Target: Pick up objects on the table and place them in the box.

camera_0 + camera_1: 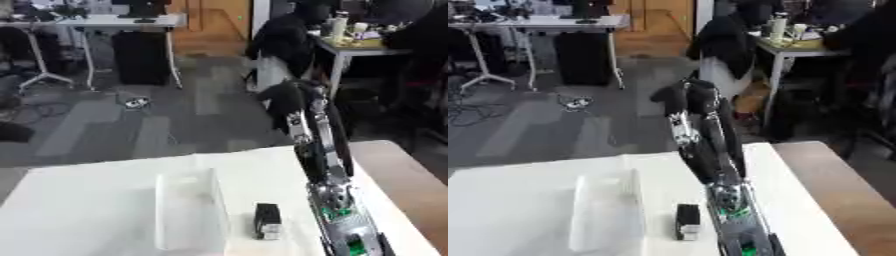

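Right hand raised above the far counter edge

The right hand [293,100] hung with curled fingers, holding nothing. A small dark object [268,220] stood beside the clear box [188,210]; a hasty descent risked toppling it.

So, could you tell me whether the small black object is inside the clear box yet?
Out: the small black object stands on the white table, right of the clear box.

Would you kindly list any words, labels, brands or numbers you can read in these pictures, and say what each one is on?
No text can be read.
small black and silver object: no legible label; its markings are blurred.
clear box: no print visible.
right hand and its arm: green patches, no readable characters.
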Motion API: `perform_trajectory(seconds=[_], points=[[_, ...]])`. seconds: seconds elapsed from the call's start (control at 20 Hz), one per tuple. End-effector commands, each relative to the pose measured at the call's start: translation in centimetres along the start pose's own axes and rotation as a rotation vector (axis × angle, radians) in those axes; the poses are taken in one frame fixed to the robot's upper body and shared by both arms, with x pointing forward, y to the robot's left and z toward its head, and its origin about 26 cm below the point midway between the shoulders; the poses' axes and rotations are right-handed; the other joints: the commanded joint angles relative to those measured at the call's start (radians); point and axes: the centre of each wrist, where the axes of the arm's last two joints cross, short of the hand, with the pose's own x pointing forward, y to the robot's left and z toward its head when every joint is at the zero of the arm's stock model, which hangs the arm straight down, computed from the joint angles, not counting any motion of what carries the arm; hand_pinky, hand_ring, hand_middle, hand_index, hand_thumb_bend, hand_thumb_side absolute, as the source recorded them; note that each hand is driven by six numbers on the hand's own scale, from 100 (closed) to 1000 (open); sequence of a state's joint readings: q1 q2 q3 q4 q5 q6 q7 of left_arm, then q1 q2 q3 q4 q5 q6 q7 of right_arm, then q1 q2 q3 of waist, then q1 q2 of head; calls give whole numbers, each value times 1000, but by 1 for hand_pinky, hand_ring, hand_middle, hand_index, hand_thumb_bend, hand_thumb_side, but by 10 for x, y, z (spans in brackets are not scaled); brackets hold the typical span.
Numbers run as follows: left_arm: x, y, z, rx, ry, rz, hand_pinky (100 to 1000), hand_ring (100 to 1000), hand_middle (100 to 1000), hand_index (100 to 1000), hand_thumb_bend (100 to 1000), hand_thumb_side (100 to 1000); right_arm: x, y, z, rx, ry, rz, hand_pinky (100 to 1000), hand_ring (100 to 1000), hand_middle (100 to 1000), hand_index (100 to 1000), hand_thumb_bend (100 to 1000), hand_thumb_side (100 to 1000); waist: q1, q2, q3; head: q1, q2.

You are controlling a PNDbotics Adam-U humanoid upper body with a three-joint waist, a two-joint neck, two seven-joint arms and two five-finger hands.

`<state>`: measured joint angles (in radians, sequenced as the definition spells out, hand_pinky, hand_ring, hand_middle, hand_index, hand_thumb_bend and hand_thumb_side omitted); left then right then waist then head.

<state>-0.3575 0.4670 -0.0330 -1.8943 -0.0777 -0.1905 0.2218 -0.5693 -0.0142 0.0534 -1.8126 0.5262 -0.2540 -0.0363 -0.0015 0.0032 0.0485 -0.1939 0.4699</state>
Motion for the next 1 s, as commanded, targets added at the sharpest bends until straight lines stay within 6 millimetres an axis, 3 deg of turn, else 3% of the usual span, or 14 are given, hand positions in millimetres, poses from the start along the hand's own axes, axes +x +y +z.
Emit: perform_trajectory(seconds=[0.05, 0.1, 0.15, 0.2, 0.25, 0.3, 0.35, 0.4, 0.55, 0.7, 1.0], points=[[7, 8, -8, 8, -38, -18, 592, 606, 744, 862, 156, 1000, 3, -2, -5, 13, -17, 21, 100, 289, 385, 617, 321, 1000, 5, -14, 1, 1, 7], [6, 8, -8, 9, -38, -18, 592, 606, 744, 862, 156, 1000, 1, -2, -4, 38, -12, 38, 100, 284, 380, 612, 310, 1000, 6, -15, 2, 3, 9], [6, 8, -8, 10, -37, -18, 592, 606, 744, 862, 156, 1000, -2, -3, -3, 77, -2, 65, 132, 337, 444, 675, 473, 1000, 6, -16, 3, 6, 9], [6, 8, -8, 11, -36, -18, 592, 606, 744, 862, 156, 1000, -5, -4, -2, 125, 11, 98, 128, 333, 439, 670, 465, 1000, 6, -17, 5, 7, 10], [6, 8, -8, 12, -36, -18, 592, 606, 744, 862, 156, 1000, -10, -5, -1, 183, 27, 135, 179, 389, 501, 726, 545, 1000, 6, -17, 6, 8, 11], [6, 8, -8, 12, -35, -19, 592, 606, 744, 862, 156, 1000, -16, -5, -1, 255, 44, 177, 196, 393, 492, 719, 534, 1000, 5, -18, 6, 7, 12], [6, 8, -8, 12, -34, -20, 591, 606, 744, 862, 156, 1000, -22, -6, -1, 324, 55, 213, 246, 451, 578, 789, 590, 1000, 5, -19, 7, 6, 12], [5, 8, -7, 11, -32, -21, 591, 606, 744, 862, 156, 1000, -29, -6, -1, 404, 70, 252, 259, 460, 594, 799, 626, 1000, 5, -20, 7, 5, 13], [5, 9, -7, 7, -32, -23, 592, 606, 744, 862, 156, 1000, -46, -9, -4, 602, 83, 333, 345, 514, 668, 865, 672, 1000, 3, -21, 10, -4, 14], [5, 9, -6, 3, -32, -24, 591, 606, 744, 862, 156, 1000, -60, -15, -8, 732, 76, 385, 398, 537, 695, 873, 743, 1000, 1, -22, 10, -10, 18], [5, 9, -6, -1, -31, -25, 591, 606, 744, 862, 156, 1000, -81, -32, -12, 837, 87, 478, 502, 587, 736, 862, 805, 1000, -2, -25, 10, -6, 22]])
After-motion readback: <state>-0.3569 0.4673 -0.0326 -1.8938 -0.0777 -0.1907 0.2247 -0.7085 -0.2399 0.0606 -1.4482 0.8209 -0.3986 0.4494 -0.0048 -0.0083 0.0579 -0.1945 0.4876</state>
